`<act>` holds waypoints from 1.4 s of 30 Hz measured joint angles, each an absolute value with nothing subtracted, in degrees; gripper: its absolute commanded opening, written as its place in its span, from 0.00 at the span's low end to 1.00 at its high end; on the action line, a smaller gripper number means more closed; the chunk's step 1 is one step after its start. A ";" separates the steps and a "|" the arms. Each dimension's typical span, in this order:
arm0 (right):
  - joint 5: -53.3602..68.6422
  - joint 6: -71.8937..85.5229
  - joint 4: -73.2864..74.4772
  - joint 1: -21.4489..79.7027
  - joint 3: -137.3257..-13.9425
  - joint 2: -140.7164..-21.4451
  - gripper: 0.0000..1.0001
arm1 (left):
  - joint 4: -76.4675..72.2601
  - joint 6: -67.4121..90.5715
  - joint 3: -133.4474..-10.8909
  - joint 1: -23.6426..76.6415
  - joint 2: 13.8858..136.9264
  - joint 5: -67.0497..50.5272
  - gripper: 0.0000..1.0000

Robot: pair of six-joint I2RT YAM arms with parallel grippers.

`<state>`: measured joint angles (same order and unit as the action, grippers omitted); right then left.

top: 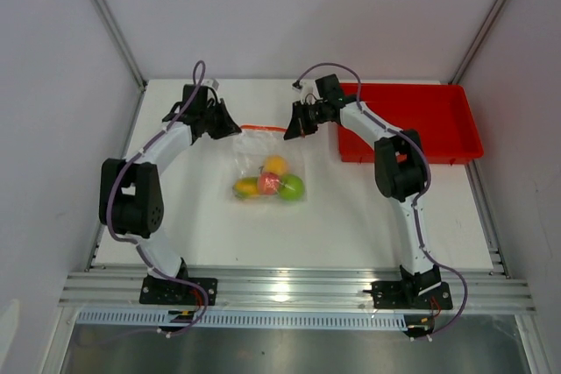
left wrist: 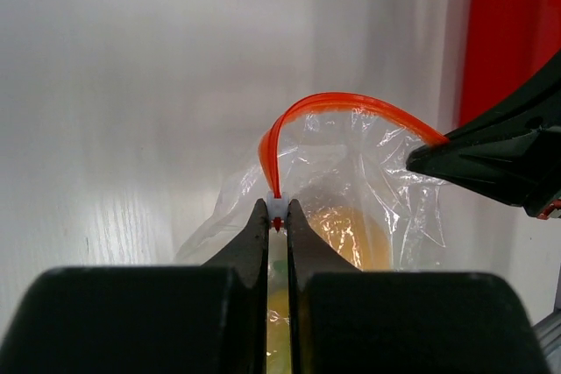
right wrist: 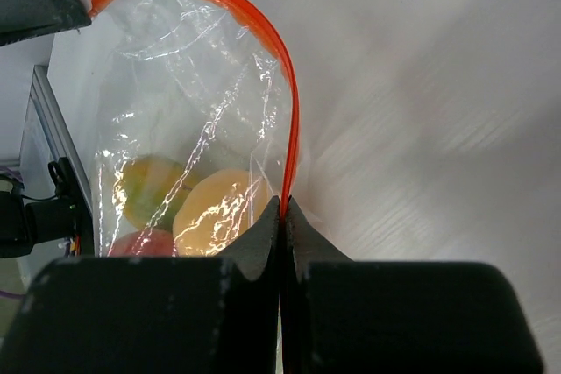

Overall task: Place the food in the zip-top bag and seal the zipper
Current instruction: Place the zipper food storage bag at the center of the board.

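Centre of the top view: the zip-top bag lying on the table, with the food inside. Its zipper is pinched at one end by the closed left gripper and at the other by the closed right gripper, and bows in an arc between them. Risk: the slack arc may leave the tracks unmated, or a hard pull may slip the strip from a pinch. Whether the mouth is sealed cannot be told (glare and crinkled film hide the tracks). The fruits overlap, but four can be counted.
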<state>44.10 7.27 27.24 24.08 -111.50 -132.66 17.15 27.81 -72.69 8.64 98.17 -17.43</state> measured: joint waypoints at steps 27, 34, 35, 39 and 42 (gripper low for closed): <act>43.44 7.20 27.07 23.22 -117.16 -140.35 0.57 | 17.10 28.49 -77.47 7.68 108.77 -16.64 0.62; 40.34 5.91 28.93 23.22 -118.65 -140.35 0.85 | 17.37 28.51 -77.34 6.96 108.57 -14.02 0.68; 39.77 5.78 29.30 23.20 -119.13 -140.35 0.86 | 17.39 28.49 -77.25 6.72 108.40 -13.50 0.68; 37.56 5.10 29.71 23.11 -120.68 -140.35 0.92 | 17.30 28.47 -76.29 5.76 106.52 -10.07 0.71; 36.12 4.82 30.06 23.09 -120.86 -140.35 0.93 | 17.17 28.34 -75.99 5.52 105.21 -7.20 0.74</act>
<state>36.12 4.82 30.06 23.09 -120.86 -140.35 17.17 28.34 -75.99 5.52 105.21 -7.20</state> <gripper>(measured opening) 0.918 0.724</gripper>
